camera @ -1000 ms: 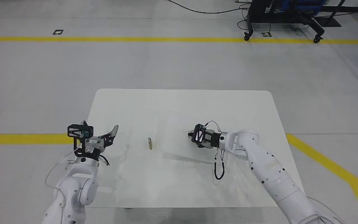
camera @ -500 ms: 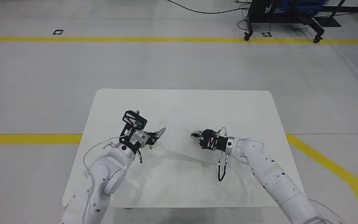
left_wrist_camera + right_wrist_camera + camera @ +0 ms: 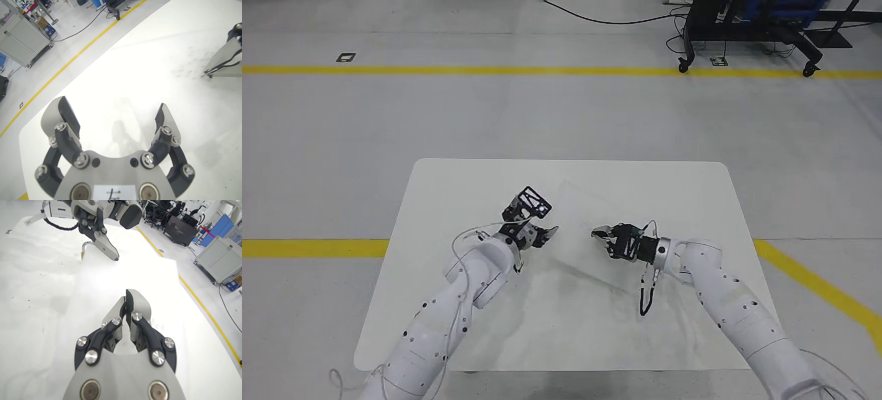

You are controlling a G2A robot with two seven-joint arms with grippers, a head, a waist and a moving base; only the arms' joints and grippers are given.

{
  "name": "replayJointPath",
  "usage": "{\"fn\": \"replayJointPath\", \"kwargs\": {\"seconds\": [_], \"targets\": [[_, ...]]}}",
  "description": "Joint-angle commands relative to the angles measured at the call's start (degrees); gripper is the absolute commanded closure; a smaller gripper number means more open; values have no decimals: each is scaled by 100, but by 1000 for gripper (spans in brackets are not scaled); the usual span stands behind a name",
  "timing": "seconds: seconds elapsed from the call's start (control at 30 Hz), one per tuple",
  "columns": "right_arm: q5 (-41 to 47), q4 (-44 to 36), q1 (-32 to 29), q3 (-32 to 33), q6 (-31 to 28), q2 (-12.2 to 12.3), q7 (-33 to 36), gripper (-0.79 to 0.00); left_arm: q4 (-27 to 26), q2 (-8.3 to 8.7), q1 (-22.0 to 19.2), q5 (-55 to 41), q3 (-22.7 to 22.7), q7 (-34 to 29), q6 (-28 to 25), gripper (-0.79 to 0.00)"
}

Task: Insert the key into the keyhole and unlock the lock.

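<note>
A small padlock [image 3: 82, 255] with a brass body and steel shackle stands on the white table [image 3: 442, 200]; in the top view the left arm covers it. My left gripper [image 3: 535, 237] hangs open just above and beside the lock, one of its fingers [image 3: 106, 248] pointing down past the shackle, nothing between its pads [image 3: 70, 115]. My right gripper [image 3: 125, 300] is shut a short way to the right, facing the lock. A thin metal sliver at its tip [image 3: 204, 74] looks like the key.
Yellow floor lines run behind the table and to both sides of it. A dark wheeled stand [image 3: 742, 30] is far back right. A black cable [image 3: 642, 295] loops off the right forearm. Small dark specks dot the tabletop [image 3: 181, 73].
The left arm has swung from the table's left edge to the middle, its open gripper now past the lock. The right gripper has drifted slightly to the right, still shut.
</note>
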Motion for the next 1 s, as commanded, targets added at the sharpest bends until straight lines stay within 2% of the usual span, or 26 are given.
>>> {"fn": "replayJointPath", "kwargs": {"seconds": [0.0, 0.17, 0.3, 0.43, 0.5, 0.6, 0.97], "targets": [[23, 12, -9, 2, 17, 4, -13, 0, 156, -34, -61, -122, 53, 14, 46, -785], [132, 92, -7, 60, -23, 27, -147, 0, 411, -70, -133, -146, 51, 103, 116, -785], [187, 17, 5, 110, -54, 46, -103, 0, 335, -53, -84, -271, -198, 282, 227, -785], [252, -253, -64, 196, -142, 85, 1, 0, 22, 26, 121, -533, -749, 504, 239, -785], [381, -389, -139, 286, -207, 110, 3, 0, -238, 75, 324, -958, -1138, 635, 115, -785], [650, -732, -332, 428, -191, 139, 183, 0, -651, 151, 672, -2001, -1743, 1034, -634, -785], [674, -778, -359, 449, -168, 143, 221, 0, -647, 149, 687, -2004, -1722, 1033, -648, -785]]}}
